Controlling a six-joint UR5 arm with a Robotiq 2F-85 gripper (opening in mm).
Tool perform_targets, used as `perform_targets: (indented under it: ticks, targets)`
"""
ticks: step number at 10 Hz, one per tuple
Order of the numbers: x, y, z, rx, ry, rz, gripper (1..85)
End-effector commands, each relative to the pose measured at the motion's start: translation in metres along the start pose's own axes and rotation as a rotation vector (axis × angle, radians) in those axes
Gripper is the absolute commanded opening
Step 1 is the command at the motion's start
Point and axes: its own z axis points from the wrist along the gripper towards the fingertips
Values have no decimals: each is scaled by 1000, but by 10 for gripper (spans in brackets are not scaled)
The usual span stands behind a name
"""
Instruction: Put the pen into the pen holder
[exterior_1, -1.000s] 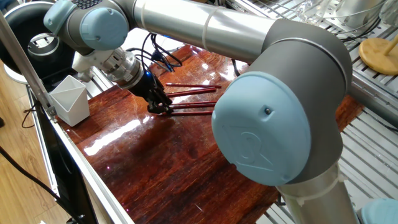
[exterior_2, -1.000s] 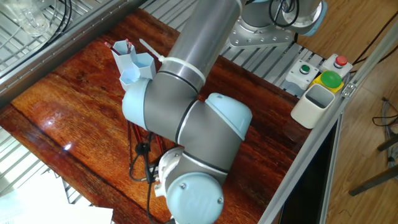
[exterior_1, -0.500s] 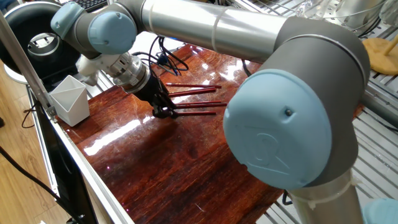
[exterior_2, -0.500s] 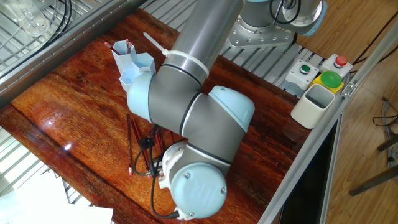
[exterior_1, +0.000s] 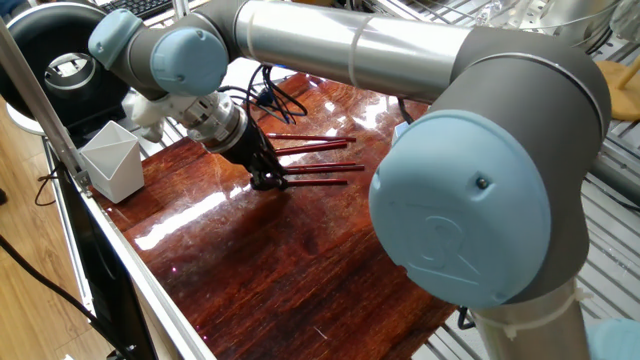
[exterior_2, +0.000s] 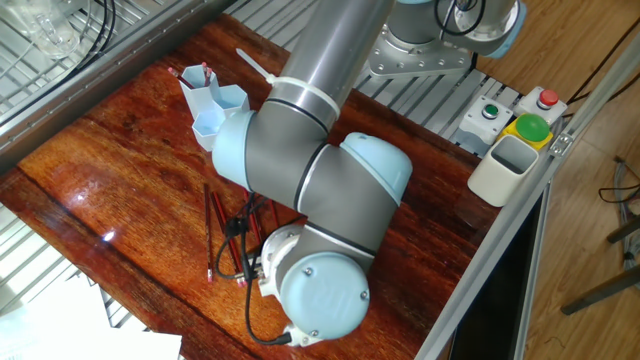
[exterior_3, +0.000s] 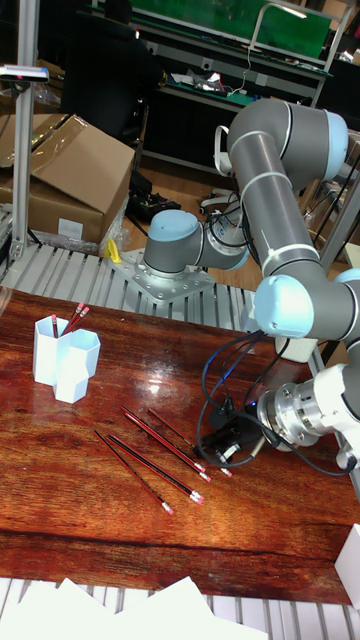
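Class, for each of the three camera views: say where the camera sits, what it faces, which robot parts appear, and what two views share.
One fixed view: high above a table corner, facing the gripper over the pens; big elbow joint close by.
The other fixed view: high overhead, showing the pen holder, arm and base.
Tall fixed view: table's long side, facing the base.
Shared: pens, in all views.

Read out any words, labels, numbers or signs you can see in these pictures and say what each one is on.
None can be read.
The arm's joint cap bears a faint embossed mark, too faint to read.
The button box shows red, green and yellow buttons, but no legible lettering.
The cardboard box carries a small label, too blurred to read.
The pen holder has no markings.
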Motion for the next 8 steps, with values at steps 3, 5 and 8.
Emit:
perform_targets:
  ticks: [3,5,8]
  targets:
    - [-9,2,5,-6,-23,3,267]
    - [-11,8,-5,-25,-14,38,10]
    - [3,3,-26,-9,-1,29,10]
